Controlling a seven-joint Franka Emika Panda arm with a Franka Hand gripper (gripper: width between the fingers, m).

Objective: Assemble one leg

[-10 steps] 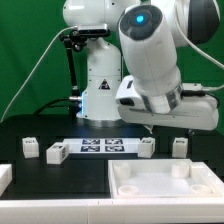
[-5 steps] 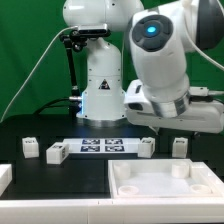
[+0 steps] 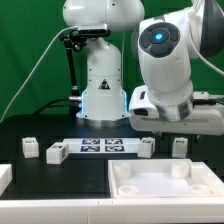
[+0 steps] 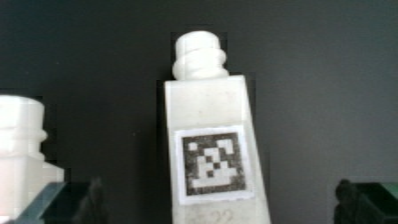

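I had swung the arm (image 3: 165,60) toward the exterior view's right, so the gripper (image 4: 214,199), jaws apart, framed the leg (image 4: 208,120) for a grasp.

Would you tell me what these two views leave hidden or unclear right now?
Exterior view: the gripper, fingertips lost in the dark under the arm's wrist.
Wrist view: the leg, end opposite its peg cut off by the edge; tag blurred.
Wrist view: the neighbouring leg, mostly cut off by the edge.
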